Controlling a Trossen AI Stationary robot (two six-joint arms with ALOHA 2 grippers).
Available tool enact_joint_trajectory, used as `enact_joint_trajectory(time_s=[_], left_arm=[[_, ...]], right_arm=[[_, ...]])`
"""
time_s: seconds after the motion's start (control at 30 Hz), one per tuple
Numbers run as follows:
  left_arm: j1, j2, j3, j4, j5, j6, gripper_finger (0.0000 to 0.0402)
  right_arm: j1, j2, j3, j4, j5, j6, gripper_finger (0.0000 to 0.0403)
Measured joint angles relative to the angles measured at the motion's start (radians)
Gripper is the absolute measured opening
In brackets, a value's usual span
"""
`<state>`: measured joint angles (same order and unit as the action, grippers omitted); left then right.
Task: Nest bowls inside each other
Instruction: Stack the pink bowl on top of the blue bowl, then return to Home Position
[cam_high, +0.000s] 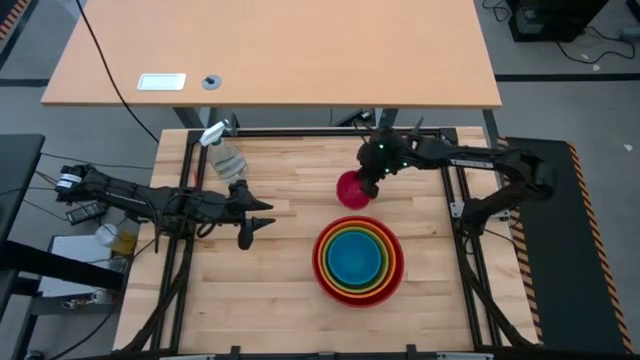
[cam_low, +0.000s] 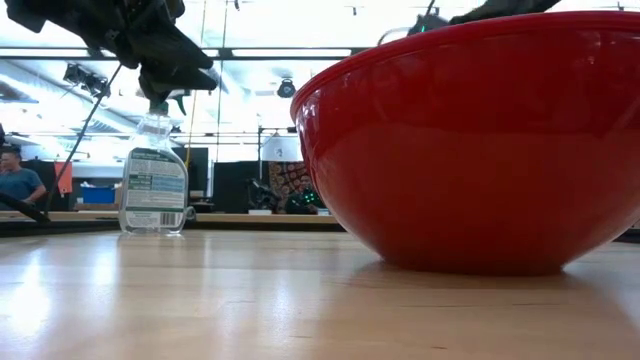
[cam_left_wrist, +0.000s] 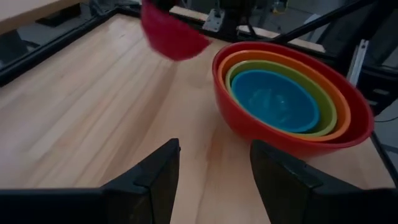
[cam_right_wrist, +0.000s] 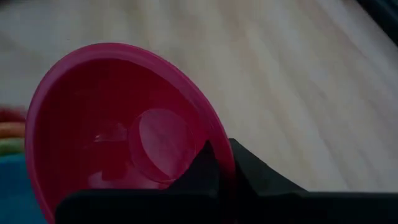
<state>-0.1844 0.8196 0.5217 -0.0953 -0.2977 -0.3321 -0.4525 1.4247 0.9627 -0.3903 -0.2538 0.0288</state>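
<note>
Four bowls stand nested on the table's near right: red (cam_high: 322, 272) outermost, then orange (cam_high: 334, 240), lime green (cam_left_wrist: 326, 106) and blue (cam_high: 357, 260). The red bowl (cam_low: 480, 140) fills the right half of the low view. The small magenta-pink bowl (cam_high: 350, 188) hangs just beyond the stack toward the far edge, and my right gripper (cam_high: 369, 186) is shut on it. It also shows, tilted, in the left wrist view (cam_left_wrist: 171, 31). My left gripper (cam_high: 262, 225) waits open at mid-table, left of the stack, its fingers (cam_left_wrist: 155, 177) apart over bare wood. My right gripper pinches the magenta-pink bowl's rim (cam_right_wrist: 214, 140), one finger (cam_right_wrist: 202, 174) inside the bowl and the other (cam_right_wrist: 258, 174) outside its wall. The fingers slant down from the table's far right. The bowl hangs tilted, its opening turned toward the wrist, seemingly clear of the table.
A clear spray bottle (cam_high: 225, 155) stands upright at the far left of the worktop, close to the left arm (cam_high: 150, 200); it also shows in the low view (cam_low: 153, 185). A black frame rail (cam_high: 300, 133) borders the worktop. Bare wood lies between the stack and the left gripper.
</note>
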Motion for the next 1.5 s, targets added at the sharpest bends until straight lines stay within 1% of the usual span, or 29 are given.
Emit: enact_joint_trajectory(time_s=[0.1, 0.2, 0.23, 0.3, 0.37, 0.53, 0.6, 0.7, 0.77, 0.9, 1.03, 1.17, 1.3, 1.4, 1.5], left_arm=[[0.000, 0.000, 0.000, 0.012, 0.001, 0.004, 0.0199], [0.000, 0.000, 0.000, 0.018, 0.001, 0.005, 0.0199], [0.000, 0.000, 0.000, 0.017, 0.001, 0.005, 0.0199], [0.000, 0.000, 0.000, 0.017, 0.002, 0.005, 0.0199], [0.000, 0.000, 0.000, 0.017, 0.001, 0.007, 0.0199], [0.000, 0.000, 0.000, 0.017, 0.001, 0.007, 0.0199], [0.000, 0.000, 0.000, 0.018, 0.001, 0.006, 0.0199], [0.000, 0.000, 0.000, 0.017, 0.001, 0.006, 0.0199], [0.000, 0.000, 0.000, 0.018, 0.001, 0.006, 0.0199], [0.000, 0.000, 0.000, 0.018, 0.001, 0.006, 0.0199], [0.000, 0.000, 0.000, 0.034, 0.001, -0.005, 0.0199], [0.000, 0.000, 0.000, 0.048, 0.000, 0.011, 0.0199], [0.002, 0.000, 0.000, 0.049, 0.000, 0.042, 0.0199], [-0.008, 0.000, 0.000, 0.054, 0.000, 0.097, 0.0199], [-0.023, -0.004, 0.000, 0.064, -0.012, 0.140, 0.0199]], right_arm=[[0.045, -0.047, 0.000, 0.080, -0.128, -0.051, 0.0024], [0.108, -0.076, 0.002, 0.139, -0.325, -0.114, 0.0032], [0.137, -0.078, 0.002, 0.142, -0.374, -0.129, 0.0032], [0.202, -0.069, 0.002, 0.127, -0.391, -0.135, 0.0033], [0.269, -0.047, 0.002, 0.124, -0.340, -0.128, 0.0033], [0.426, 0.037, 0.002, 0.124, -0.161, -0.053, 0.0034], [0.475, 0.066, 0.002, 0.118, -0.083, -0.020, 0.0035], [0.535, 0.113, 0.032, 0.064, 0.043, 0.029, 0.0036], [0.560, 0.138, 0.057, 0.020, 0.092, 0.067, 0.0038], [0.584, 0.178, 0.092, -0.027, 0.104, 0.107, 0.0064], [0.583, 0.197, 0.118, -0.100, 0.110, 0.160, 0.0107], [0.572, 0.174, 0.154, -0.183, 0.132, 0.188, 0.0158], [0.563, 0.133, 0.176, -0.193, 0.144, 0.178, 0.0202], [0.561, 0.085, 0.154, -0.189, 0.235, 0.146, 0.0219], [0.556, 0.010, 0.092, -0.131, 0.339, 0.123, 0.0219]])
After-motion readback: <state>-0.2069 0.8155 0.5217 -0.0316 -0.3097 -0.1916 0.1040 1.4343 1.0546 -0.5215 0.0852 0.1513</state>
